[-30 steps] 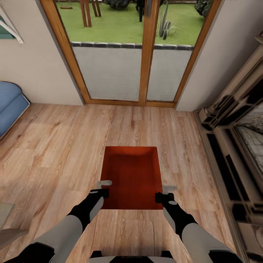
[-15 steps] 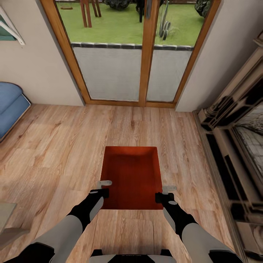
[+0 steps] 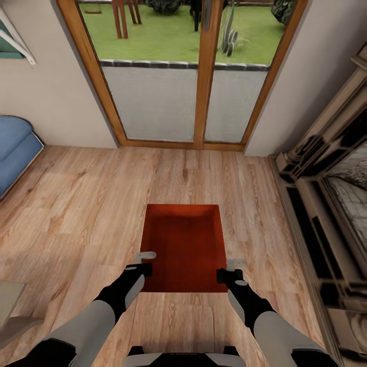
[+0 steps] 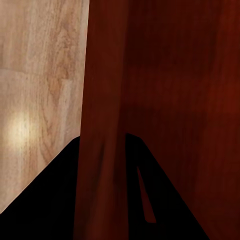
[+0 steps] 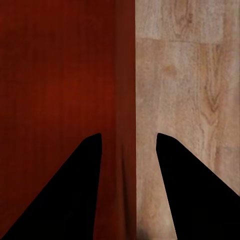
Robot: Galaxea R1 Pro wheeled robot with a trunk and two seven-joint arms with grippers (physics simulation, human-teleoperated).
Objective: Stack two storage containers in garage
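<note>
Squarely between the two claws sat the storage container (image 3: 184,244), a red-orange, open-top rectangular bin with plain straight walls, above the light wood plank floor (image 3: 76,204). The left claw (image 3: 145,260) clamped its left wall; the right claw (image 3: 232,269) straddled and gripped its right wall.

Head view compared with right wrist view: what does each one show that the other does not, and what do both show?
Head view alone: the glass doors, the blue sofa, the fireplace and the left end effector.

Right wrist view alone: the right end effector from close, one finger on each side of the container's wall.

Both: the red-orange container and the wood plank floor.
</note>
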